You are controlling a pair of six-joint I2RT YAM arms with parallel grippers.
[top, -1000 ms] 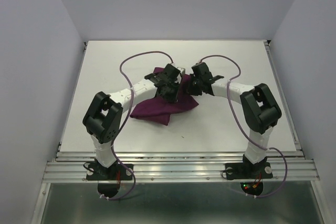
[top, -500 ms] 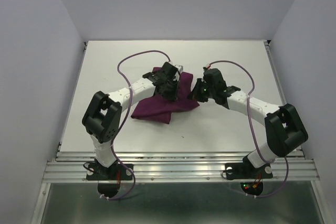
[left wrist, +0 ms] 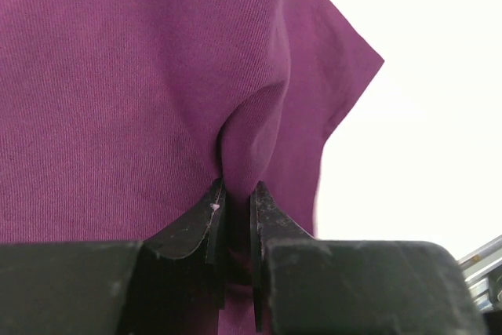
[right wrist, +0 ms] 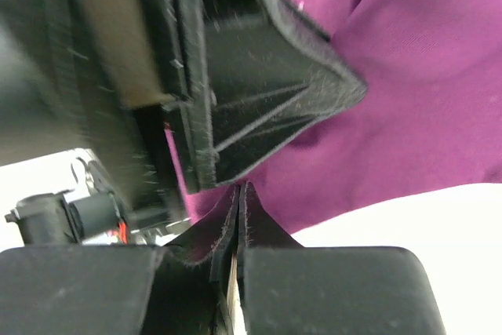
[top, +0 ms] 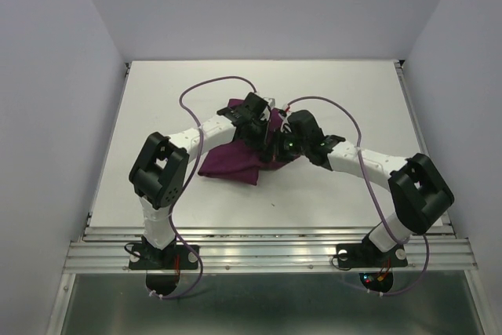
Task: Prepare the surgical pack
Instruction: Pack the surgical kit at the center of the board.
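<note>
purple cloth (left wrist: 118,76) pinched in left tool (left wrist: 235,188); right tool (right wrist: 238,188) closed.

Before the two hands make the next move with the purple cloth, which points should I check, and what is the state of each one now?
1. Grip of the left hand on a fold of the purple cloth: ok, the fold is pinched.
2. Grip of the right hand on the cloth: cannot tell; it is shut at the cloth's edge.
3. Room between the two hands: not ok, they are very close together.
4. Cloth lying flat: not ok, it is bunched and folded.
5. Cloth fully on the table: ok.
</note>
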